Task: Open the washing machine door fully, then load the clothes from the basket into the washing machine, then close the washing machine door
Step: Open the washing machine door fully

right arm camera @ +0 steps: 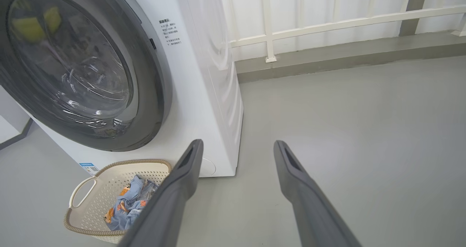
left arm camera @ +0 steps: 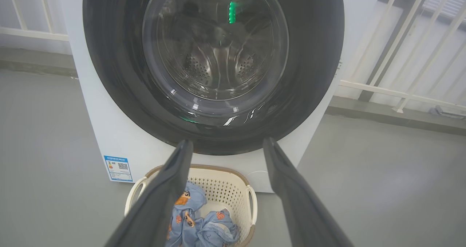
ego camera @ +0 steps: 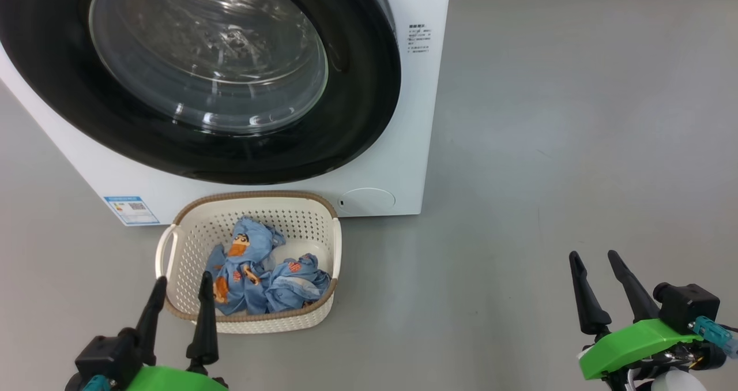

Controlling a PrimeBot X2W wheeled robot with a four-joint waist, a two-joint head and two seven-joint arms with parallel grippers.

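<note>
The white washing machine (ego camera: 398,166) stands ahead with its round black-ringed door (ego camera: 357,91) shut flat against the front; the steel drum shows through the glass (left arm camera: 218,50). On the floor before it sits the cream basket (ego camera: 190,229) holding crumpled light-blue clothes (ego camera: 253,270) with orange figures. My left gripper (ego camera: 181,284) hangs open just at the basket's near rim, nothing between its fingers. My right gripper (ego camera: 594,261) is open over bare floor, well right of the basket. The door (right arm camera: 153,94), basket (right arm camera: 83,188) and clothes (right arm camera: 127,203) also appear in the right wrist view.
Grey floor (ego camera: 548,149) spreads to the right of the machine. A white railing (right arm camera: 327,24) above a low kerb runs behind it. A blue label (ego camera: 131,209) marks the machine's lower left front corner, and a round flap (ego camera: 366,199) its lower right.
</note>
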